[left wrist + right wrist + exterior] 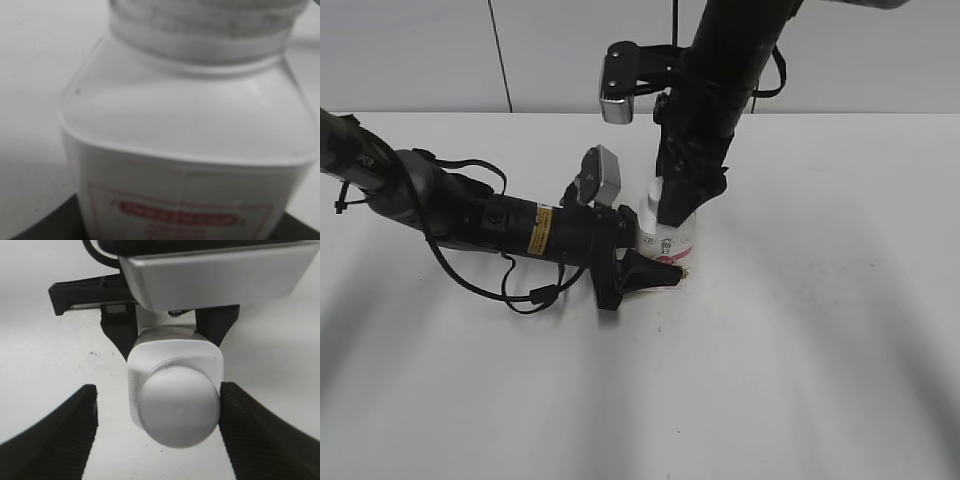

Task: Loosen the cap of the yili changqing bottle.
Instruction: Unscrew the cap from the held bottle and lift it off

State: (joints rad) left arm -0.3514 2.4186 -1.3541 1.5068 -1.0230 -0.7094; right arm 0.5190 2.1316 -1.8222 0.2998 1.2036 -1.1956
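Observation:
The small white squarish bottle (pixel 665 238) with a pink-red label stands upright on the white table. My left gripper (pixel 655 268) lies low from the left and is shut on the bottle's lower body. In the left wrist view the bottle (pixel 185 125) fills the frame. My right gripper (pixel 678 210) comes down from above and hides the cap in the exterior view. In the right wrist view the round white cap (pixel 178 405) lies between the open right gripper (pixel 157 427) fingers. The right finger touches the cap. The left finger stands well apart from it.
The white table (pixel 820 350) stretches all around the bottle. The left arm with its cables (pixel 470 215) lies across the table's left half. A grey wall (pixel 420 50) stands behind the table.

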